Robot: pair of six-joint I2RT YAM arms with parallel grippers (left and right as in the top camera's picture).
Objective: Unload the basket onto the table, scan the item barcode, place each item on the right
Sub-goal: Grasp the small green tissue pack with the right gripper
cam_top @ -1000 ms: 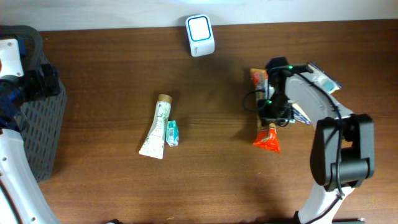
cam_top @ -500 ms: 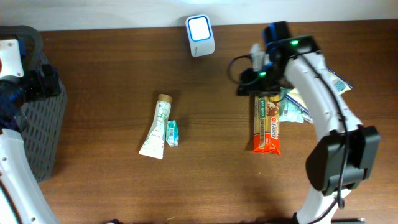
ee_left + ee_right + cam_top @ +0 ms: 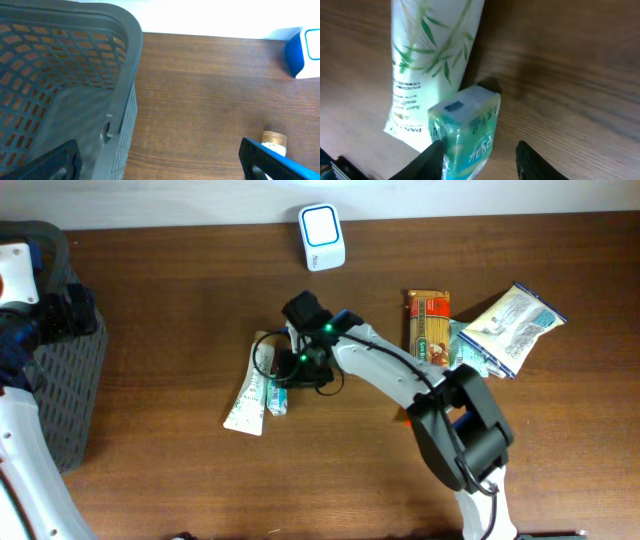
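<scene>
A small teal tissue pack (image 3: 277, 395) lies against a white tube with green leaves (image 3: 248, 390) in the middle of the table. My right gripper (image 3: 288, 376) is down over the pack. In the right wrist view the pack (image 3: 467, 132) sits between the jaws of my right gripper (image 3: 480, 162). The left finger is at its side and the right finger stands clear of it, so the gripper is open. The tube (image 3: 427, 65) lies just beyond. The white and blue scanner (image 3: 322, 237) stands at the back edge. My left gripper (image 3: 160, 167) is open and holds nothing, beside the basket.
A grey mesh basket (image 3: 60, 390) stands at the left edge, its wall (image 3: 75, 75) close to the left fingers. A pasta packet (image 3: 428, 320) and a white pouch (image 3: 512, 325) lie at the right. The tube's cap (image 3: 274, 137) and the scanner (image 3: 304, 52) show in the left wrist view.
My right arm has swung from the pasta packet at the right across to the centre and come down over the teal pack. Its jaws have widened. The left arm has not moved.
</scene>
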